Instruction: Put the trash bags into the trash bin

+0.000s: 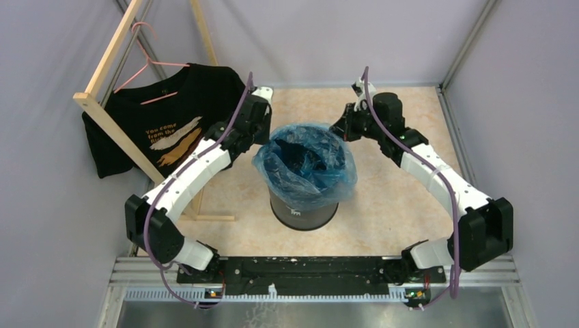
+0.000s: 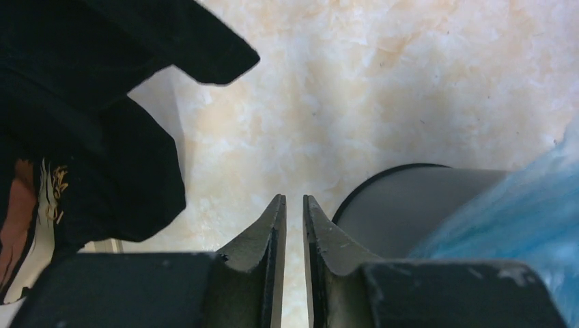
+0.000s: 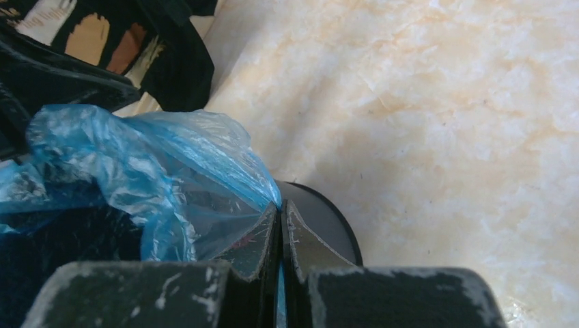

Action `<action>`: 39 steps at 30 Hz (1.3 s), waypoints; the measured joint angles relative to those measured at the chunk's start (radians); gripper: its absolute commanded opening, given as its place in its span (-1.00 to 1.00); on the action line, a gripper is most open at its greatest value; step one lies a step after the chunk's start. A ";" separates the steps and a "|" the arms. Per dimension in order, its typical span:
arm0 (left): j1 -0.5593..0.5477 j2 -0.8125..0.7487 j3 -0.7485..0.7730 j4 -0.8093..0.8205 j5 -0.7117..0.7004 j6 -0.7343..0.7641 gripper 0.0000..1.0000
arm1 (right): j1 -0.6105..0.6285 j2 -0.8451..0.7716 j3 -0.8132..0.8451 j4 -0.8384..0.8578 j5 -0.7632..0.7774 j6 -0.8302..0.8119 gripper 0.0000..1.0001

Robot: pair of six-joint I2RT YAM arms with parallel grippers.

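At the far left corner of the bench [image 1: 403, 198] a black T-shirt [image 1: 164, 116] hangs on a pink hanger [image 1: 147, 65] from a wooden rack [image 1: 113, 126]. Next comes the left gripper [image 2: 294, 199], just beside the left far side of the trash bin [image 1: 304, 213]. Its two jaws stand a narrow slit apart with only bare bench showing between them, so it is released and grasps nothing. In its wrist view the bin's dark wall and the blue film sit off to the right of the fingers, apart from them. The trash bin stands upright near the middle of the bench, its white logo facing the near edge. The light-blue trash bag [image 1: 307, 164] sits in the bin's mouth, its crumpled film spread open and folded down over the rim all round, with the dark inside showing through the opening. On the right far side of the rim, the right gripper [image 3: 280, 205] is clenched on the bag's edge: its jaws are pressed together, a sliver of blue film shows between them, and the film fans out to the left from the fingertips, over the rim below.
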 measured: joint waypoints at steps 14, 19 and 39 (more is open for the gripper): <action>0.003 -0.220 -0.146 -0.040 0.017 -0.064 0.41 | -0.001 -0.059 -0.019 -0.167 0.111 -0.027 0.25; 0.005 -0.312 -0.185 -0.053 0.030 -0.080 0.64 | -0.003 -0.202 0.003 -0.288 0.228 -0.034 0.45; -0.008 -0.490 -0.480 -0.013 0.329 -0.262 0.44 | -0.006 -0.568 -0.317 -0.302 0.010 0.146 -0.13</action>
